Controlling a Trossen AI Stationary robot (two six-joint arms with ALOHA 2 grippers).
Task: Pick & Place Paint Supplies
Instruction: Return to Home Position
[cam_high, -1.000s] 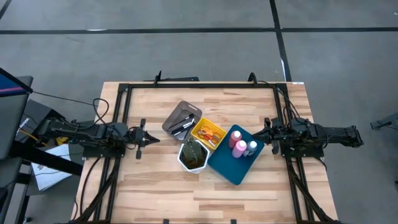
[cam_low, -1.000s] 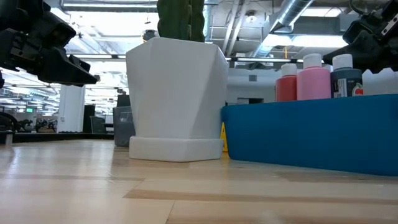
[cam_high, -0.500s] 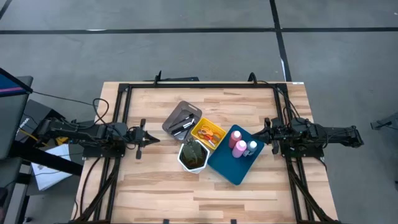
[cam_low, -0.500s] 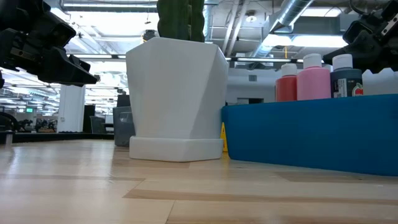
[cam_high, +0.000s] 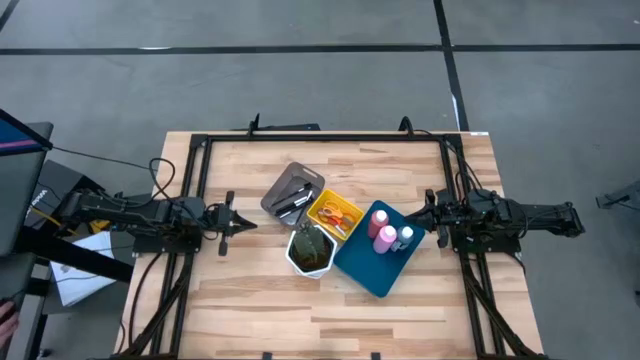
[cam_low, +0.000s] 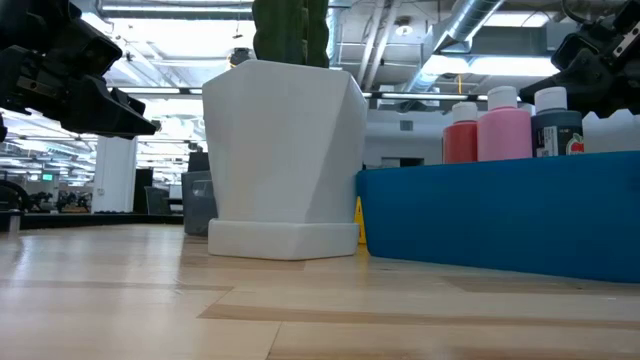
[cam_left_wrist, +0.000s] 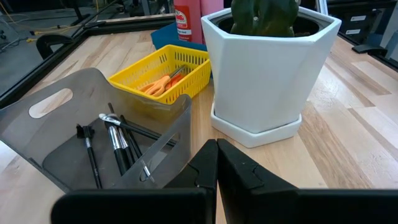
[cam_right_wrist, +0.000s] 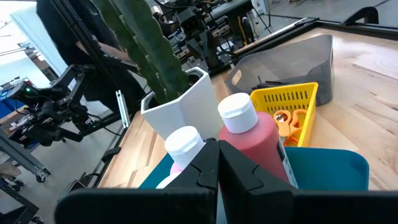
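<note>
- The left gripper (cam_high: 240, 222) hovers above the worktop (cam_high: 250, 300) toward its left edge, fingers pressed together and empty.
- The right gripper (cam_high: 415, 215) hovers toward the right edge, likewise clenched on nothing.
- Mid-worktop, the brushes (cam_left_wrist: 118, 146) lie in the grey tray (cam_high: 283, 187).
- The orange-handled scissors (cam_high: 339, 217) lie in the yellow tray (cam_high: 318, 200).
- A red bottle, a pink bottle (cam_high: 380, 218) and the grey bottle (cam_high: 405, 237) stand in the blue tray (cam_high: 362, 262), beside the white pot (cam_high: 310, 252).

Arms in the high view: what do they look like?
Both are black, slim and jointed: left arm, right arm. The left gripper and right gripper each have two dark angular fingers. Black cables trail from their bases. No markings show.
</note>
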